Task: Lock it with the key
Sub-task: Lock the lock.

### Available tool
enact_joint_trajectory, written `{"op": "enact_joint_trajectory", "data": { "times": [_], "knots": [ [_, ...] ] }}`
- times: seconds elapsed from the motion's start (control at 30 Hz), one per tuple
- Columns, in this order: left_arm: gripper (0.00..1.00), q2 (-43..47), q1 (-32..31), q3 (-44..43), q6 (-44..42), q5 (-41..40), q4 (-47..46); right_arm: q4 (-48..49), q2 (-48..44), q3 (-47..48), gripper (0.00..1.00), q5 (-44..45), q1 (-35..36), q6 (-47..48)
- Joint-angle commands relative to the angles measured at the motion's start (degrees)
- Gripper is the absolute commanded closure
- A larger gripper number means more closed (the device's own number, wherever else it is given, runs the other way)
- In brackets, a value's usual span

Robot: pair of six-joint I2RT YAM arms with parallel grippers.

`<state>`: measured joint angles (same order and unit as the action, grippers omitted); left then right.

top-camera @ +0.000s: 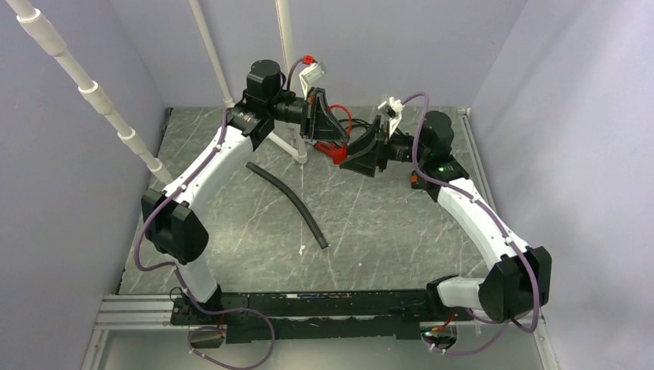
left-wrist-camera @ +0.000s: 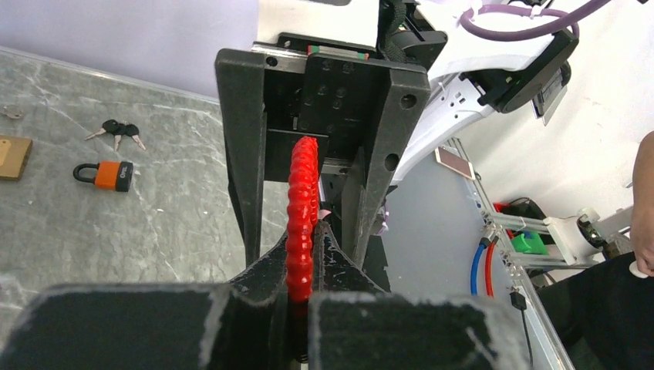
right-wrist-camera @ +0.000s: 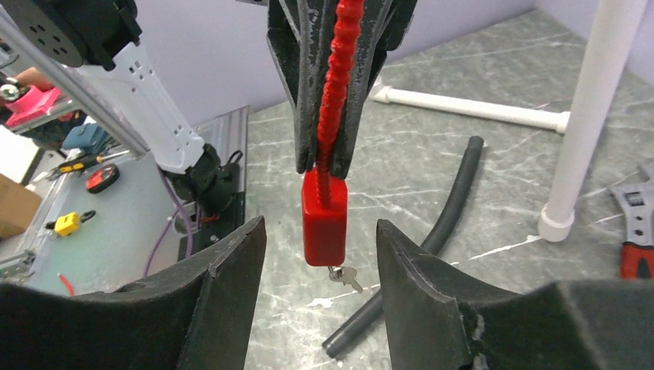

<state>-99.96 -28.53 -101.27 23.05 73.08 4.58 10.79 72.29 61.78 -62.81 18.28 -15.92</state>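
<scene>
The red padlock (right-wrist-camera: 324, 220) hangs in the air above the bench (top-camera: 385, 231), body down, suspended by its red ribbed cable shackle (right-wrist-camera: 339, 69). A small silver key (right-wrist-camera: 345, 276) sits in the keyhole on its underside, the bow sticking out below. The left hand (left-wrist-camera: 301, 262) is clenched on the cable just above the lock body, both fingers pressed against the ribs. The right hand (right-wrist-camera: 320, 231) is released, its fingers spread wide. From its wrist camera the lock body and key appear in the gap between them, touching neither, though how far beyond the fingertips they hang cannot be told. On the bench below lies a curved black hose (top-camera: 289, 204), with a white pipe stand (right-wrist-camera: 590, 108) behind it and a red-handled wrench (right-wrist-camera: 636, 223) near the stand's foot. Well apart from these, the left wrist camera shows an orange padlock (left-wrist-camera: 104, 175) lying flat, a small bunch of keys (left-wrist-camera: 116, 131) just beyond it, and a tan block (left-wrist-camera: 14, 156) at the edge of view.
</scene>
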Motion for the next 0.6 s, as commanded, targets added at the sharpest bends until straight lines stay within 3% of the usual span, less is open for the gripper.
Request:
{"op": "enact_joint_trajectory", "data": {
  "times": [0.0,0.33,0.57],
  "knots": [
    [1.00,-0.01,-0.37,-2.50,-2.48,2.05,1.56,0.43,1.62,2.64,0.43,-4.04,0.16,-1.64],
    [1.00,-1.23,-1.41,-3.83,-4.88,2.78,4.80,-0.68,2.88,3.96,0.44,-5.11,1.35,-1.32],
    [1.00,-1.80,-1.70,-4.67,-6.05,2.77,6.28,-2.42,3.41,4.41,0.58,-5.56,2.08,-0.08]
  ]
}}
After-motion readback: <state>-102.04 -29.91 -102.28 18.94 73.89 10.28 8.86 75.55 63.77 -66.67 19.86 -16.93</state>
